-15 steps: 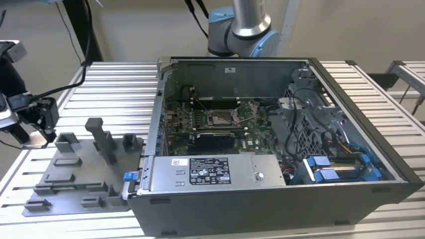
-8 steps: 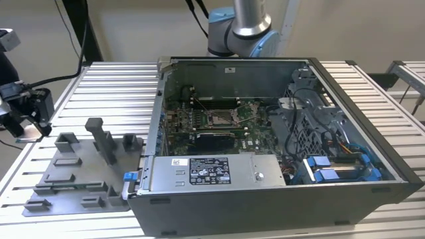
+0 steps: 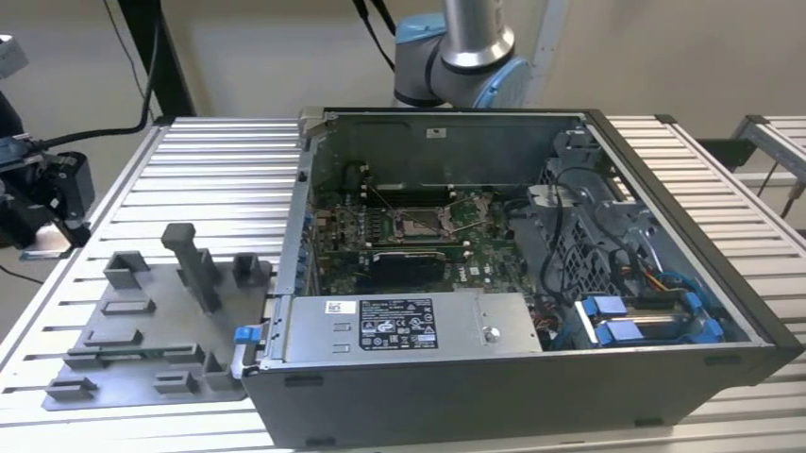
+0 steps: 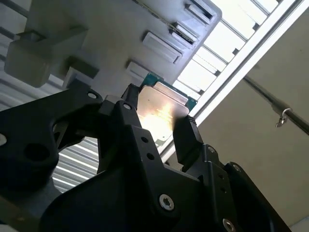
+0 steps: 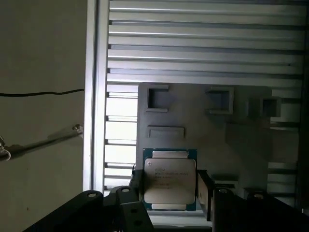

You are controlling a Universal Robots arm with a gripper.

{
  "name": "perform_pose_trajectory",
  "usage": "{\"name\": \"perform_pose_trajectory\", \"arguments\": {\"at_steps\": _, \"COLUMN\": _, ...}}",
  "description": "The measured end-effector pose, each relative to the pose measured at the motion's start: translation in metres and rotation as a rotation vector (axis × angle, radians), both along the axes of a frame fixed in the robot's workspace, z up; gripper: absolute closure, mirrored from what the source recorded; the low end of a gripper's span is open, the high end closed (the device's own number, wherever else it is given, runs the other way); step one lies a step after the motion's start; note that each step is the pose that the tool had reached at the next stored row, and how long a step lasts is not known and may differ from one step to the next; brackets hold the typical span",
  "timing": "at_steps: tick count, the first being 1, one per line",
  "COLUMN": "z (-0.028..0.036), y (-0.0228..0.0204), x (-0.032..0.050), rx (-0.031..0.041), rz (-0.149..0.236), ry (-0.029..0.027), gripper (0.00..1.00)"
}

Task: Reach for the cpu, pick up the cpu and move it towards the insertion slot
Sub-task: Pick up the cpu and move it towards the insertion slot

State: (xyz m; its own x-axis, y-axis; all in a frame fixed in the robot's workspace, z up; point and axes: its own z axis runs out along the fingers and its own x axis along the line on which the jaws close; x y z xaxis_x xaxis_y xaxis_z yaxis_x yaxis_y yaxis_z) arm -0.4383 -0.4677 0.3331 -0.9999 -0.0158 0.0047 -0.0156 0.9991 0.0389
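A ribbed metal counter (image 3: 214,151) carries an open computer case (image 3: 504,401), its lid off and its inside facing up; a green circuit board (image 3: 330,236) lies on the case floor; a silver power box (image 3: 403,326) with a white-and-black label sits along the near wall; blue drive holders (image 3: 624,326) fill the near corner on the exterior view's right; a bundle of cables (image 3: 592,203) runs behind them. Just beside the case, on the exterior view's left, a grey plate (image 3: 151,326) lies flat on the counter, bearing several grey blocks; the tallest block (image 3: 195,264) stands upright near the plate's far edge. A beige wall (image 3: 252,47) lies beyond.
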Motion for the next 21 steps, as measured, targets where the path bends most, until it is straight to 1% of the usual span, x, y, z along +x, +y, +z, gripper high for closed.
{"name": "perform_pose_trajectory", "arguments": {"at_steps": 8, "z": 0.0008, "y": 0.0, "x": 0.0, "rx": 0.0001, "rz": 0.0, "ry": -0.0002, "gripper": 1.0}}
{"name": "perform_pose_trajectory", "arguments": {"at_steps": 11, "z": 0.0039, "y": 0.0, "x": 0.0, "rx": 0.0, "rz": 0.0, "ry": 0.0, "gripper": 1.0}}
{"name": "perform_pose_trajectory", "arguments": {"at_steps": 16, "z": 0.015, "y": 0.0, "x": 0.0, "rx": 0.0, "rz": 0.0, "ry": 0.0, "gripper": 1.0}}
{"name": "perform_pose_trajectory", "arguments": {"at_steps": 21, "z": 0.031, "y": 0.0, "x": 0.0, "rx": 0.0, "rz": 0.0, "ry": -0.0002, "gripper": 1.0}}
